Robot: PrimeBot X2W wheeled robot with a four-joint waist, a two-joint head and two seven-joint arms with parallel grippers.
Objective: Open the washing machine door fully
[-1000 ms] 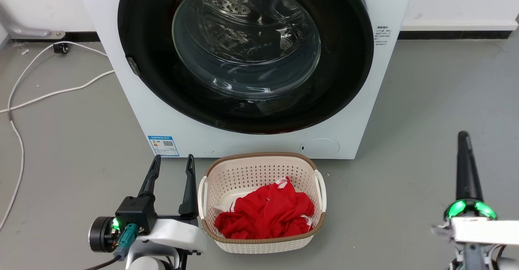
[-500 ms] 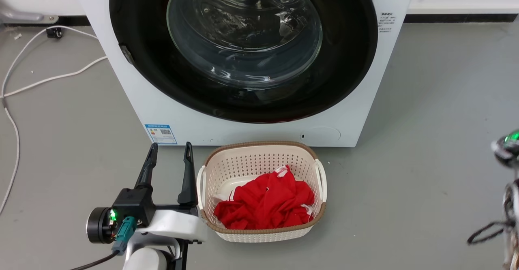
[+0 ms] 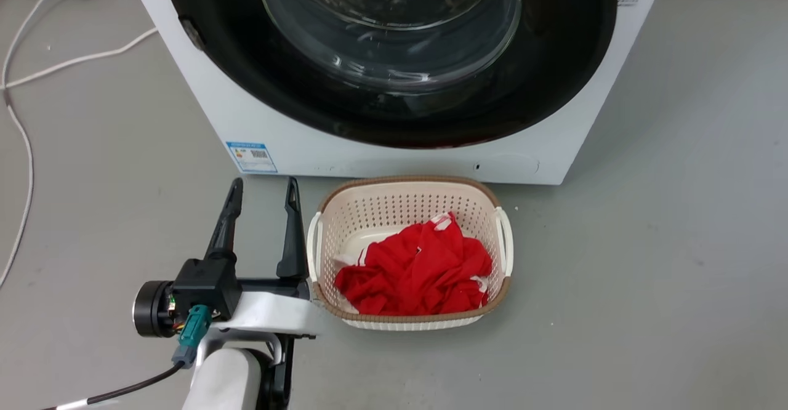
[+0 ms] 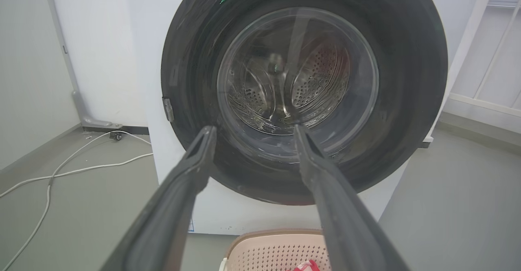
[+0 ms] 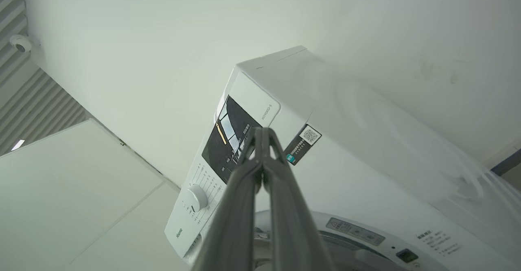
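Note:
The washing machine door (image 3: 572, 59) is a large glossy black disc with a clear glass bowl (image 3: 388, 22) at its centre, and it lies flat against the white machine front (image 3: 258, 120). A small metal piece (image 3: 192, 33) sits on its left edge. My left gripper (image 3: 263, 183) stands open and empty low above the floor, in front of the machine's lower left corner and apart from it. In the left wrist view my left gripper (image 4: 254, 127) points at the door (image 4: 407, 79). My right gripper (image 5: 262, 132) is shut on nothing and is raised towards the machine's control panel (image 5: 222, 140).
A cream basket (image 3: 406, 182) holding red cloth (image 3: 415, 268) stands on the grey floor right before the machine, just right of my left gripper. White cables (image 3: 24, 139) trail over the floor at the left. Open floor lies to the right (image 3: 665, 244).
The head camera has tilted down and moved closer. My right arm swung up from the lower right of the head view. The left gripper and the door have held their places.

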